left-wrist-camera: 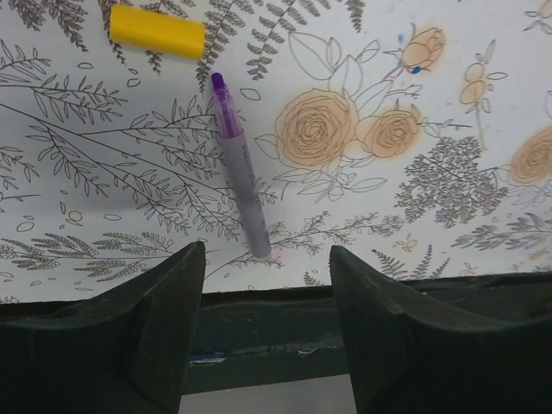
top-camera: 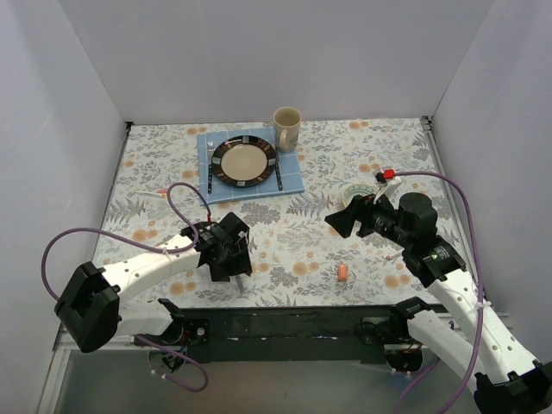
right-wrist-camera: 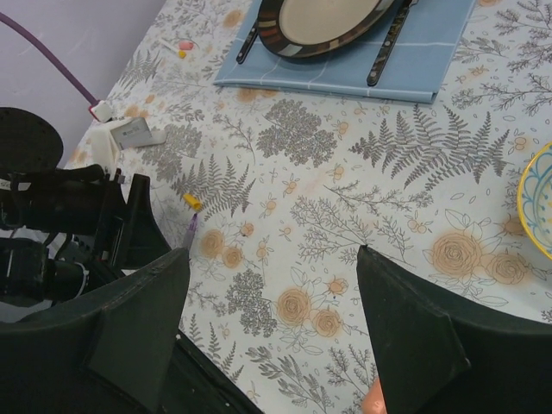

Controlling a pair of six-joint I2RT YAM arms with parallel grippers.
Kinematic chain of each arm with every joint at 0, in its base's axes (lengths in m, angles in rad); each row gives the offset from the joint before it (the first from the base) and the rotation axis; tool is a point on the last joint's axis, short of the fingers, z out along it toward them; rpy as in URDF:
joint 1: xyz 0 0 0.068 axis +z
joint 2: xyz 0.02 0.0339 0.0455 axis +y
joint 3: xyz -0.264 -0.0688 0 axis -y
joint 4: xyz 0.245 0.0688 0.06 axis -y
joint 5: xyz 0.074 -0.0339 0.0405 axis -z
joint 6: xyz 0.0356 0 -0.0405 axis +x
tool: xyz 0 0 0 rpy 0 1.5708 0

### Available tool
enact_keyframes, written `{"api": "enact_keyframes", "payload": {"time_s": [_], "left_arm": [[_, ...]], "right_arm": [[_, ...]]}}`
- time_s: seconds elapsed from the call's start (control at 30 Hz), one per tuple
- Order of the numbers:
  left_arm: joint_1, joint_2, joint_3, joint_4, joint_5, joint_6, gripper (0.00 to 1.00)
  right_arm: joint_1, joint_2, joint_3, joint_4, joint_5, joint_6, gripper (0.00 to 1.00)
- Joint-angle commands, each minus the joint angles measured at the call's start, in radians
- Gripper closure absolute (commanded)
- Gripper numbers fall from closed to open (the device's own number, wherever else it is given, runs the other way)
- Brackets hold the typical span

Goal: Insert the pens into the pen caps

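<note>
Pen (left-wrist-camera: 240,164) with a purple tip lies flat on the flowered tablecloth (left-wrist-camera: 448,103) just ahead of the left gripper (left-wrist-camera: 267,255), its blunt end in line with the gap between the fingertips, its tip pointing away; yellow cap (left-wrist-camera: 157,32) lies on its side farther out past that tip, apart from the pen; left gripper's jaws stand apart around nothing, neither finger touching the pen; orange cap (top-camera: 342,273) rests on the cloth near the table's front edge, on the near side of the right gripper (top-camera: 339,221), and shows as an orange blur at the bottom edge of the right wrist view; right gripper's jaws are spread wide and empty above the cloth; small pink piece (top-camera: 161,191) lies well beyond the left gripper near the left wall, too small to tell pen from cap; farther out from both grippers sits a blue placemat (top-camera: 293,177) bearing a dark-rimmed plate (top-camera: 245,161) with fork (top-camera: 209,164) and knife (top-camera: 278,168) at its sides, a mug (top-camera: 287,128) at its far corner; patterned bowl (top-camera: 355,190) lies just beyond the right gripper
</note>
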Motion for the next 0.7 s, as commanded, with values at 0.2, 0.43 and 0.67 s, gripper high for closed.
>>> {"api": "enact_keyframes", "payload": {"time_s": [0.2, 0.43, 0.67], "left_arm": [[-0.007, 0.062, -0.064, 0.088, -0.019, 0.008, 0.47], [-0.007, 0.114, -0.066, 0.097, -0.041, 0.017, 0.57], [-0.017, 0.189, -0.051, 0.091, -0.05, 0.029, 0.68]], "right_arm": [[-0.001, -0.033, -0.016, 0.055, -0.022, 0.014, 0.17], [-0.001, -0.038, -0.01, 0.051, -0.024, 0.017, 0.18], [-0.001, -0.036, -0.016, 0.058, -0.037, 0.057, 0.2]]}}
